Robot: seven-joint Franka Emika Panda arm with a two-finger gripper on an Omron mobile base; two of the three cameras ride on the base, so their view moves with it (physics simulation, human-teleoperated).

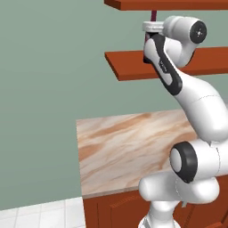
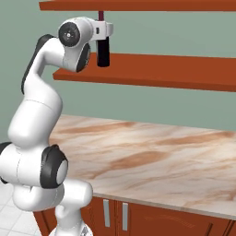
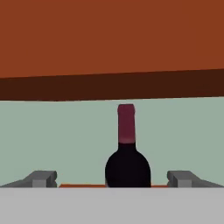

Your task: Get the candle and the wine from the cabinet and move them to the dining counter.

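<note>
Because the wine (image 3: 127,162) stood upright on the lower plank of the cabinet (image 2: 152,69), the arm had been raised high and the hand turned level, so that the claw (image 3: 113,178) faced the bottle side-on rather than from above. That made sense: the upper plank hung close over the maroon capsule and left little room for a reach from overhead.

Nearest in the hand view, the two dark finger tips (image 3: 41,178) rose at about seven and five o'clock, spread as wide as they went, with nothing between them and nothing touched. Released, then, and empty. The bottle sat at six o'clock of that view, centred in the gap but beyond the tips, its dark shoulder low and its neck pointing to twelve. I judged this to be the line-up before a push forward, the fingers meant to pass either side of the glass body.

From the right base view the hand hovered at the near edge of the shelf, with the bottle's black body just below it; whether hand and glass met there I could not tell. In the left base view the forearm covered most of the bottle, leaving the red neck at twelve o'clock of the wrist.

Below lay a counter (image 1: 129,147) with a beige marbled top. Farthest back stood the grey-green wall (image 1: 40,89). I could not pick out the candle.
</note>
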